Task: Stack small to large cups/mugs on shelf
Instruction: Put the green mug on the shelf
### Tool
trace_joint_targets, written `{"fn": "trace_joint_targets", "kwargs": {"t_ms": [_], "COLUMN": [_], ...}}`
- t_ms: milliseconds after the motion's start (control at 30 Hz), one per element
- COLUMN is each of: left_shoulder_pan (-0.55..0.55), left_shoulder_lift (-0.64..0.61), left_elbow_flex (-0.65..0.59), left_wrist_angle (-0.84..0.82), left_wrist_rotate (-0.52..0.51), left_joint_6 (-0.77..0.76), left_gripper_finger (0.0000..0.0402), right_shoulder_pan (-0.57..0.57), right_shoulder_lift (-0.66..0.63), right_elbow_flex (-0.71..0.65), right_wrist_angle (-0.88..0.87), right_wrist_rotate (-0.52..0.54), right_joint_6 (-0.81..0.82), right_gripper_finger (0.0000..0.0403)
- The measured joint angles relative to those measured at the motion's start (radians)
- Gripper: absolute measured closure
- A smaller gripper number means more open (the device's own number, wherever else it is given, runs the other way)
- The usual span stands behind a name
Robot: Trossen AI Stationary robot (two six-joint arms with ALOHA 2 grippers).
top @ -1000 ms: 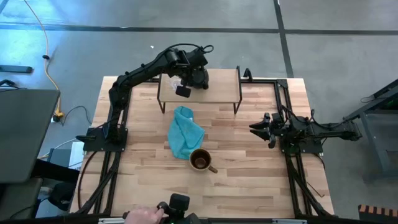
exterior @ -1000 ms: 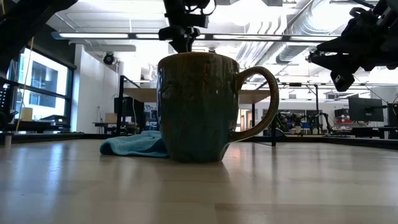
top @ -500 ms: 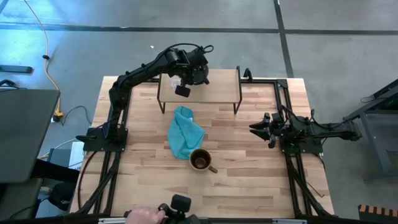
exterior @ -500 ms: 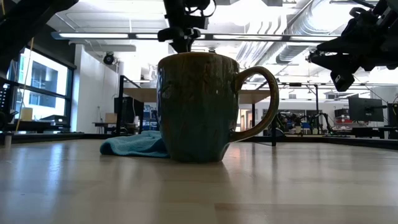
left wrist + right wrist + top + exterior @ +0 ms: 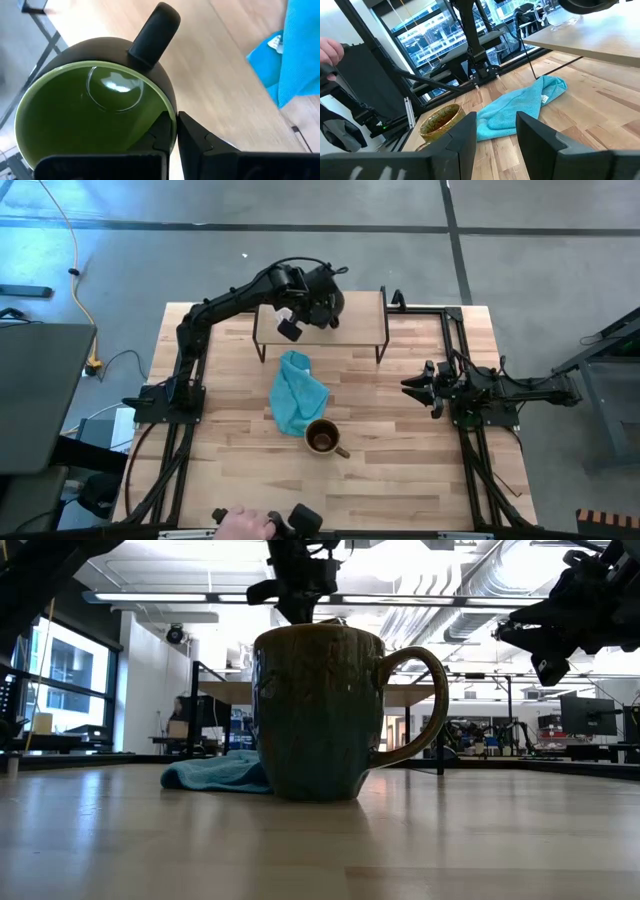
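Note:
The dark mug with green inside [image 5: 95, 115] is at the shelf [image 5: 355, 315] at the table's far side, with my left gripper [image 5: 175, 135] shut on it from above. The gripper [image 5: 312, 302] hides the mug's foot. A clear round outline [image 5: 115, 90] shows inside the mug; whether it is the glass cup I cannot tell. A clear glass shape [image 5: 563, 20] also shows on the shelf board. The olive-tan mug [image 5: 322, 437] stands upright on the table's near middle. My right gripper [image 5: 415, 387] waits open at the right. My left gripper pinches the dark mug's rim [image 5: 172, 116], one finger [image 5: 157, 135] inside the mug and one [image 5: 200, 142] outside its wall. The spot lies about a quarter turn round from the handle [image 5: 155, 32]. The fingers come slanting down from above. The mug's mouth faces up.
A teal-blue cloth [image 5: 297, 392] lies crumpled between the shelf and the olive-tan mug. A person's hand [image 5: 240, 525] is at the table's near edge. Bare wood lies left and right of the cloth.
My left gripper has rolled about the line it points along, staying over the shelf. The person's hand at the near edge has shifted a little.

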Motion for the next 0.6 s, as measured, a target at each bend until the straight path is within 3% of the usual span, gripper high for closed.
{"fn": "trace_joint_targets", "kwargs": {"t_ms": [600], "left_shoulder_pan": [0.001], "left_shoulder_lift": [-0.047], "left_elbow_flex": [0.002], "left_wrist_angle": [-0.072], "left_wrist_rotate": [0.052], "left_joint_6": [-0.046], "left_gripper_finger": [0.0401], "right_shoulder_pan": [0.0], "right_shoulder_lift": [0.0], "right_elbow_flex": [0.0], "right_wrist_angle": [-0.001], "right_wrist_rotate": [0.003], "right_joint_6": [-0.018], "right_gripper_finger": [0.0275]}}
